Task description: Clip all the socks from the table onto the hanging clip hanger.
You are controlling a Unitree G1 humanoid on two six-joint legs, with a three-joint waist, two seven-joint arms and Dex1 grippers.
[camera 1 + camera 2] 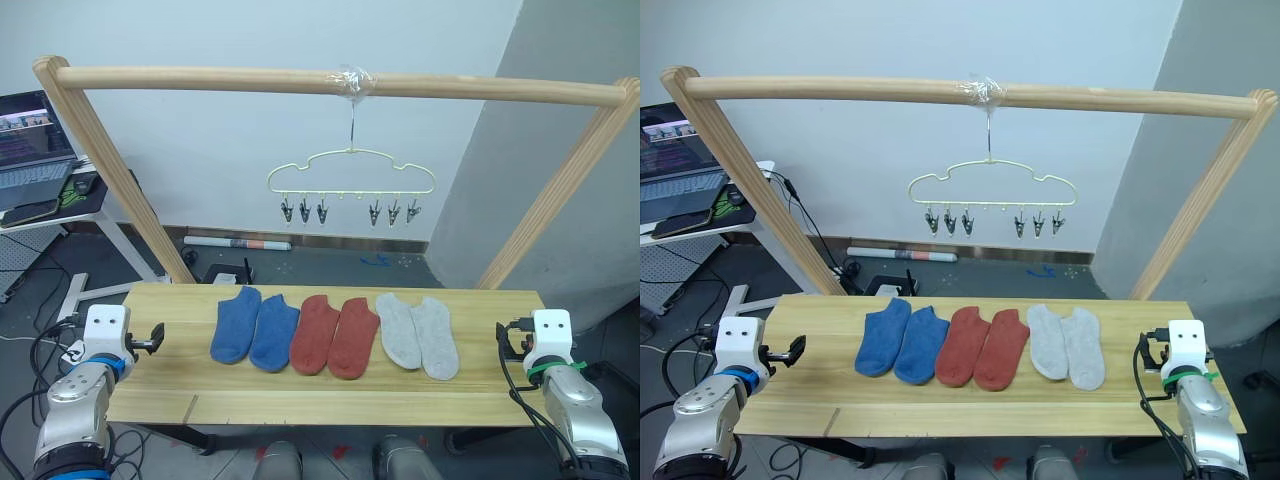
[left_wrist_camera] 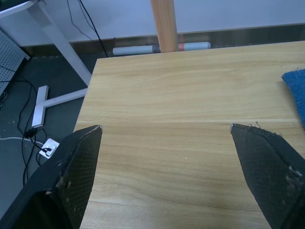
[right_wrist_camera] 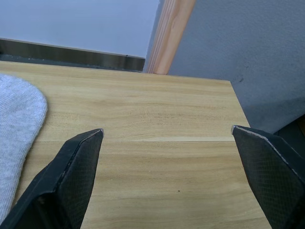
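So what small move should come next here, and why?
Probably the right gripper should ease toward the nearest grey sock. All six socks lie flat on the table, the clip hanger carries none, and both grippers, the left gripper too, are open and hold nothing.

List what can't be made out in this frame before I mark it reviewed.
- Clips on the clip hanger: too small in the eye views to tell whether each is open or shut.
- Far blue sock: cut off by the edge of the left wrist view.
- Grey sock: cut off by the edge of the right wrist view.
- Laptop screen: cut by the frame edge, text too small to read.
- Overlapped sock edges on the table: hidden under their neighbours.
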